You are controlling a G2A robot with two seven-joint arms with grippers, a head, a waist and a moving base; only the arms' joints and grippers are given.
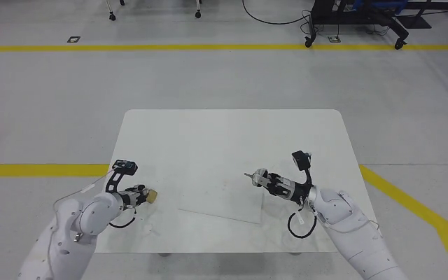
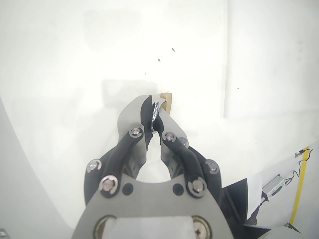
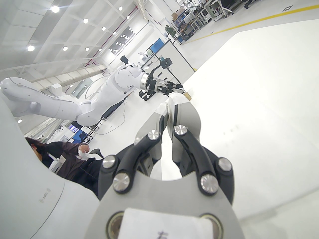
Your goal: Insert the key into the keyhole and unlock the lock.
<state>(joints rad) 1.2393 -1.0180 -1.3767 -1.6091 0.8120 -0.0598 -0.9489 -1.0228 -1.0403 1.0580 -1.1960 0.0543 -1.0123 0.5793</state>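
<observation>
A small brass padlock point(image 1: 150, 197) is held by its silver shackle point(image 2: 155, 114) in my left gripper point(image 2: 155, 105), just above the white table point(image 1: 231, 133) near its front left corner. The jaws are shut on the shackle and the brass body point(image 2: 167, 101) sticks out past the fingertips. My right gripper point(image 1: 259, 178) is at the table's front right, shut on a thin metal key point(image 1: 248, 175) whose tip points left toward the lock. In the right wrist view my right gripper point(image 3: 169, 106) has its fingers pressed together, with the padlock point(image 3: 187, 96) farther off in the other gripper.
A thin white sheet point(image 1: 224, 199) lies flat on the table between the two arms, one edge point(image 2: 225, 75) seen from the left wrist. The table's front edge runs close under both arms. Yellow floor lines point(image 1: 42, 169) flank the table.
</observation>
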